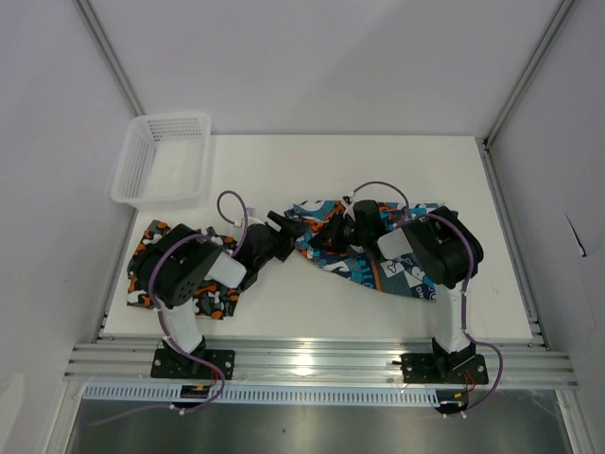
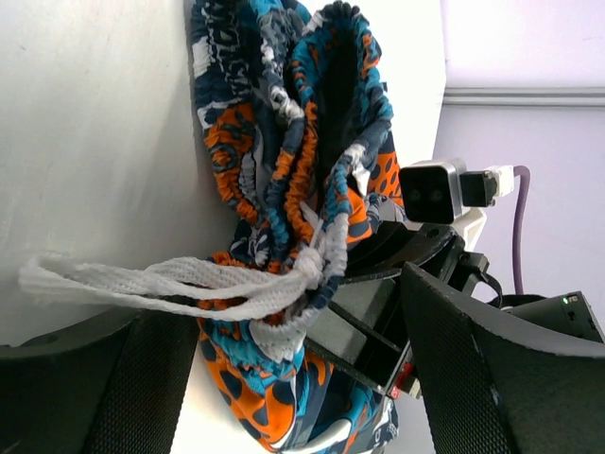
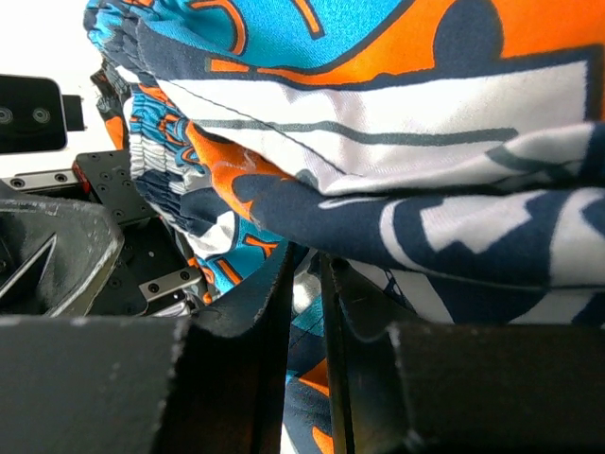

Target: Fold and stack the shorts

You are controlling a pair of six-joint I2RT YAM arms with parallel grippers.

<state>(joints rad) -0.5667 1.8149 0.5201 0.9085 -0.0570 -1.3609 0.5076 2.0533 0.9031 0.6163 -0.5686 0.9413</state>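
Nearest, pinching teal-blue shorts (image 3: 425, 142) with narrow right gripper (image 3: 307, 284), well right of the basket (image 1: 163, 159). Hovering left gripper (image 2: 293, 312) wide and empty around the drawstring (image 2: 142, 279). Risks snagging that cord, dragging the bunch askew. Camouflage shorts (image 1: 213, 303) just nearward of the basket.

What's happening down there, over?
Left fingers open beside teal shorts. Right fingers shut on them. Camouflage shorts under left arm. Nothing in the way.

top: overhead, far, whole table (image 1: 331, 170) | wrists: close, both facing teal shorts (image 2: 321, 113)
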